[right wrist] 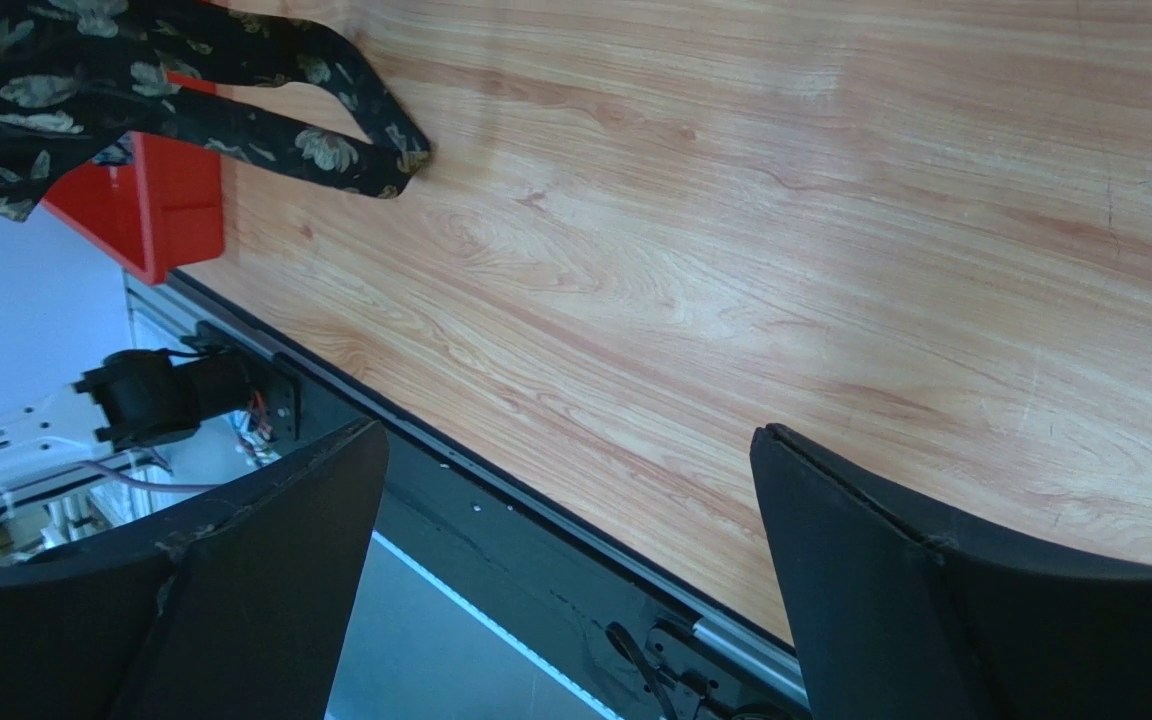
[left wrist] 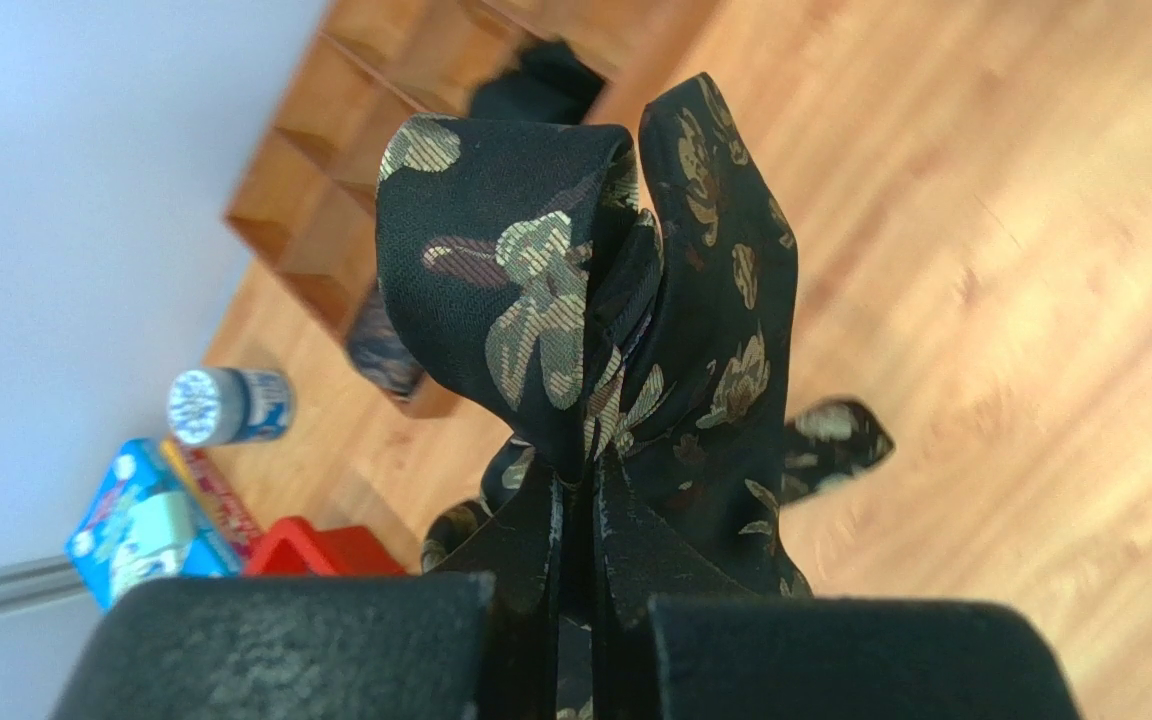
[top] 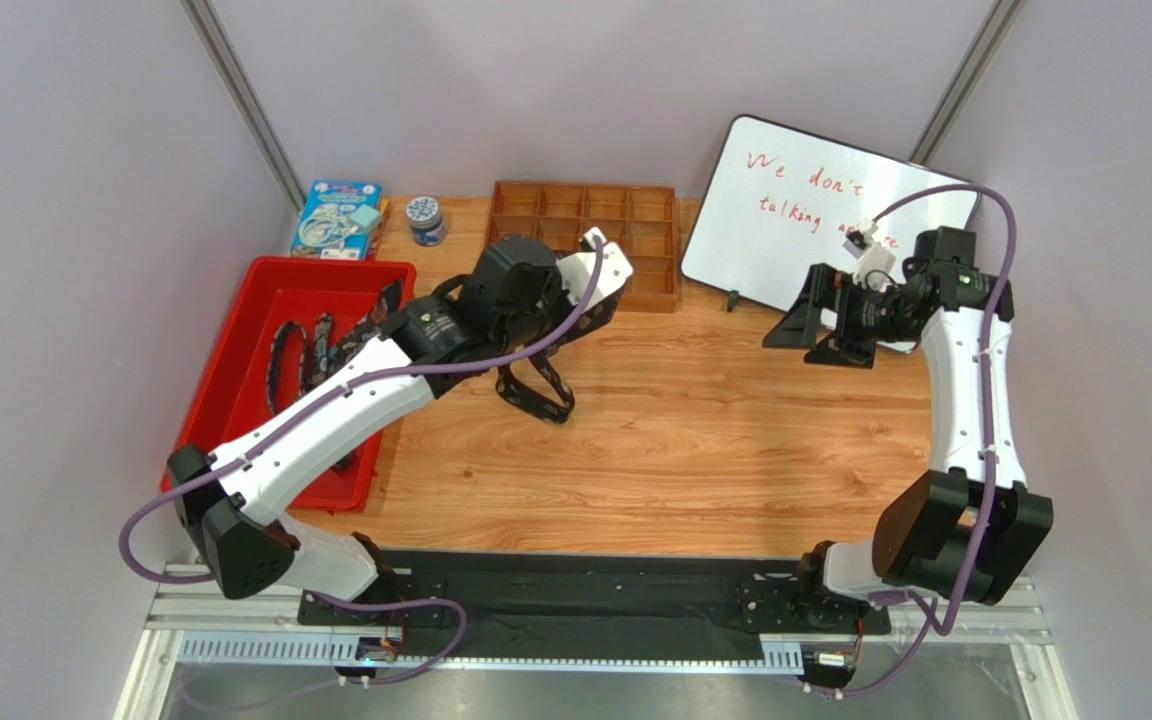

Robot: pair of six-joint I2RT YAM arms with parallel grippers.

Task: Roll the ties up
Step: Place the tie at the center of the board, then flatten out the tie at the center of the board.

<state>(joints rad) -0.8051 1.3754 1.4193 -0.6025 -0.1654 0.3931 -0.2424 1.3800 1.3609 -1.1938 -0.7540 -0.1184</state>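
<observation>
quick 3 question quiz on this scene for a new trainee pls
1. True or false: the left gripper is shut on a tie.
2. The right gripper is: A) open and empty B) shut on a tie C) shut and empty.
3. Fill the blank: the tray with the spare tie in it is coloured ____.

Key: 1 true; 2 A; 3 red.

Red bin (top: 330,266), wooden divided tray (top: 654,225), whiteboard (top: 793,210), small jar (top: 425,221), blue box (top: 337,219)
</observation>
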